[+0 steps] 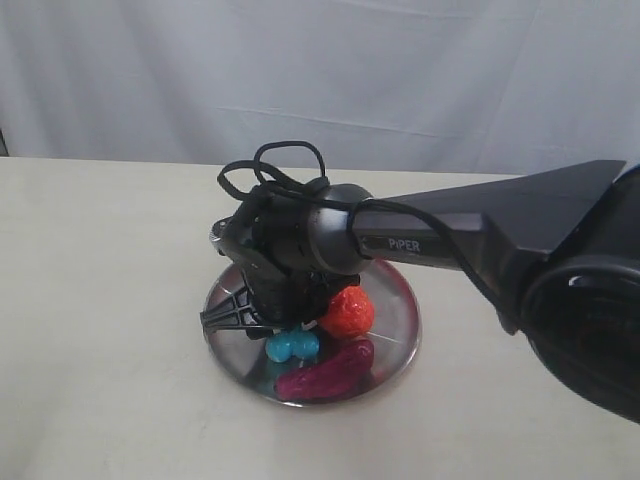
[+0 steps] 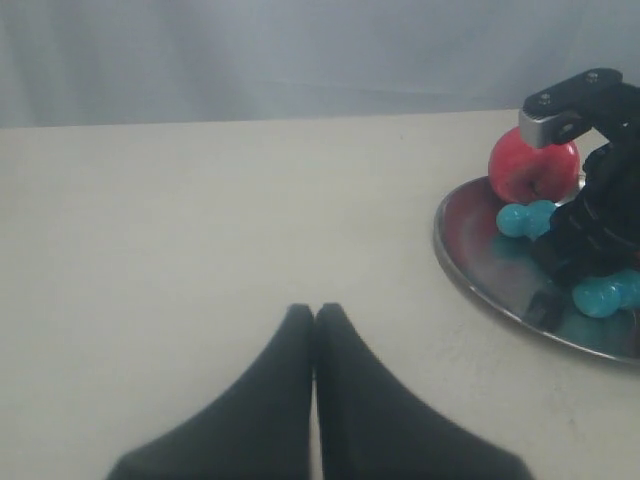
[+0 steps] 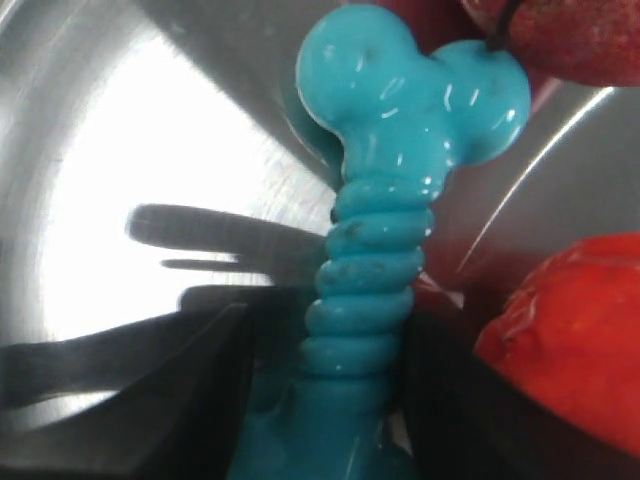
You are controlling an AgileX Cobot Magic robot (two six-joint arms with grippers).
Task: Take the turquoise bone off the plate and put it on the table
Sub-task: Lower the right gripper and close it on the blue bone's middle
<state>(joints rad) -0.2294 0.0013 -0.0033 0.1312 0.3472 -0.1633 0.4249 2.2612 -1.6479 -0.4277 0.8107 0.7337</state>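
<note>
The turquoise bone (image 1: pixel 292 345) lies on the silver plate (image 1: pixel 400 300), pointing towards the purple oblong toy. My right gripper (image 1: pixel 283 322) reaches down onto the plate from the right. In the right wrist view its black fingers (image 3: pixel 200 390) stand either side of the bone's ribbed shaft (image 3: pixel 375 270); one finger touches it, and a dark gap shows on the other side, so the gripper (image 3: pixel 330 335) is open around it. My left gripper (image 2: pixel 315 310) is shut and empty over the cream table (image 2: pixel 200 200), left of the plate (image 2: pixel 480 270). The bone's knobs (image 2: pixel 527 217) show there too.
A red strawberry-like toy (image 1: pixel 348 310) and a purple oblong toy (image 1: pixel 325 375) share the plate, both close to the bone. The red toy (image 3: pixel 570 330) sits right beside one finger. Bare tabletop (image 1: pixel 100 300) stretches left of the plate; a white curtain hangs behind.
</note>
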